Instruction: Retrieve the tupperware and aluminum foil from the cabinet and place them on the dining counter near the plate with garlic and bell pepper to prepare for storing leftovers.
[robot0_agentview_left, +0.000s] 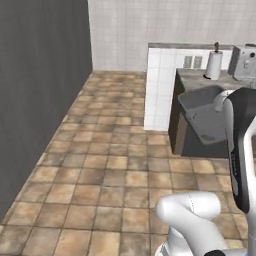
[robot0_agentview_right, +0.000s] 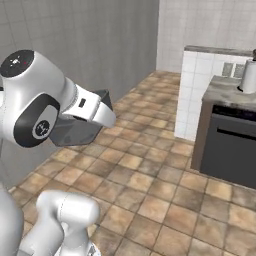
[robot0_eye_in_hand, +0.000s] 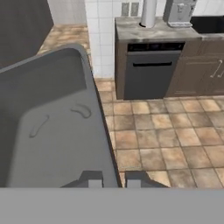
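Observation:
A grey tupperware (robot0_eye_in_hand: 52, 127) hangs in the air over the tiled floor, open side toward the hand camera. My gripper (robot0_eye_in_hand: 111, 180) is shut on its near rim, one fingertip on each side of the wall. In the left base view the tupperware (robot0_agentview_left: 204, 114) sits just left of my upright forearm, in front of the counter. From the right base view, the tupperware (robot0_agentview_right: 75, 129) shows partly behind my white wrist, and the fingers are hidden there.
A dark dishwasher (robot0_eye_in_hand: 151, 70) stands under a grey counter (robot0_agentview_left: 200, 80) that bears a paper towel roll (robot0_agentview_left: 214, 65) and a coffee machine (robot0_agentview_left: 243, 62). A white tiled counter end (robot0_agentview_left: 160, 90) juts out. A dark wall (robot0_agentview_left: 40, 100) runs along the left; brown floor tiles (robot0_agentview_left: 110, 165) lie between.

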